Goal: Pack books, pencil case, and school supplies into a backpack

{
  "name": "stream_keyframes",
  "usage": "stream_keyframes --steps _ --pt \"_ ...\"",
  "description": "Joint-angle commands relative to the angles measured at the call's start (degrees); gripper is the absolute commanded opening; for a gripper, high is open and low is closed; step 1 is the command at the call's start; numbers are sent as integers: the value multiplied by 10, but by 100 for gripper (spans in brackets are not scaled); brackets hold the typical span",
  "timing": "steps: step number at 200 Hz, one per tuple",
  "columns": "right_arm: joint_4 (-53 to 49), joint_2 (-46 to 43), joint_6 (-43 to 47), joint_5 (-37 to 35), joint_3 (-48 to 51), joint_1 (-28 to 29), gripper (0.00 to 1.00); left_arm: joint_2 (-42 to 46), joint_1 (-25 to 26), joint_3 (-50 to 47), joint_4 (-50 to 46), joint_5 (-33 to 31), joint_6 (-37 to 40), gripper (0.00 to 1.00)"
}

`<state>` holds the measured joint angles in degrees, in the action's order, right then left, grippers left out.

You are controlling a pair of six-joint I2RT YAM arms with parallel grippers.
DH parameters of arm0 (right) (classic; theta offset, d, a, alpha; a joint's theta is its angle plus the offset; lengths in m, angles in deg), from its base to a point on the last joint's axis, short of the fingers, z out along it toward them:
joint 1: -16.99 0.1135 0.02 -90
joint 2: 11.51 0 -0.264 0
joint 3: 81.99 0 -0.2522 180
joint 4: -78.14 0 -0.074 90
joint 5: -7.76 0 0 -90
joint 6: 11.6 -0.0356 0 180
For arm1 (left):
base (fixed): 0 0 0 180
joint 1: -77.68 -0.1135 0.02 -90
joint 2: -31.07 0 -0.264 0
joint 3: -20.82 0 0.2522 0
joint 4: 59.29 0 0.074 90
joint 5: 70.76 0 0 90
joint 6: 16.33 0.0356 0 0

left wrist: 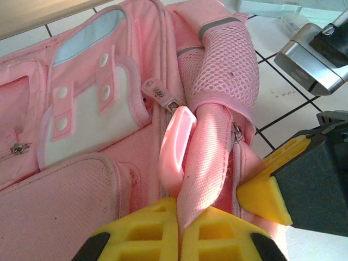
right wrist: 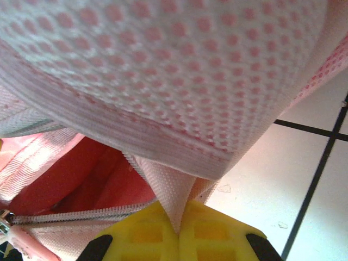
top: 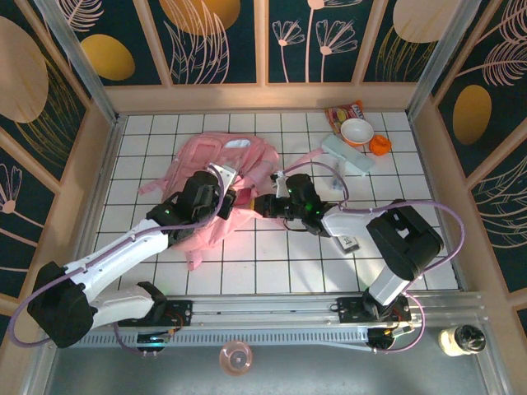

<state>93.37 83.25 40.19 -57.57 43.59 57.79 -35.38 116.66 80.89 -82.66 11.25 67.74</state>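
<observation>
The pink backpack point(top: 216, 169) lies on the left half of the tiled table, and both grippers meet at its near right edge. My left gripper point(top: 233, 200) is shut on a fold of the backpack's pink fabric. Its yellow fingers point(left wrist: 141, 234) pinch the fold flat. My right gripper point(right wrist: 178, 223) is shut on a fold of backpack fabric point(right wrist: 168, 187) beside the zipper teeth point(right wrist: 70, 217), under a mesh side pocket point(right wrist: 190, 70). The pale mint-blue pencil case point(top: 347, 155) lies at the back right. A small dark item with a white label point(top: 347, 242) lies under the right arm. The books are out of view.
A white bowl point(top: 356, 132), a small orange object point(top: 380, 146) and a red-orange snack packet point(top: 344, 110) sit at the back right near the pencil case. Wooden walls close in the table on three sides. The right gripper's yellow finger point(left wrist: 266, 190) shows beside the fold.
</observation>
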Motion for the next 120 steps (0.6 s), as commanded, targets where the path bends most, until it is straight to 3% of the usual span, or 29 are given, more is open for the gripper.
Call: stream_keyframes --steps 1,28,52,76,94,120 --pt "-270 29 50 -189 78 -83 0 83 -25 58 57 -121 21 0" --pt "-262 -56 105 -180 45 -58 0 64 -25 51 65 -45 -17 0" --pt "-235 -151 191 -170 30 -34 27 41 -26 43 81 28 -55 0" --pt "-224 -244 269 -141 42 -32 39 32 -26 27 105 55 -82 0" --pt "-237 -300 333 -121 53 -24 43 28 -26 25 116 72 -94 0" --pt "-213 -343 475 -135 74 51 54 23 -26 28 123 95 -97 0"
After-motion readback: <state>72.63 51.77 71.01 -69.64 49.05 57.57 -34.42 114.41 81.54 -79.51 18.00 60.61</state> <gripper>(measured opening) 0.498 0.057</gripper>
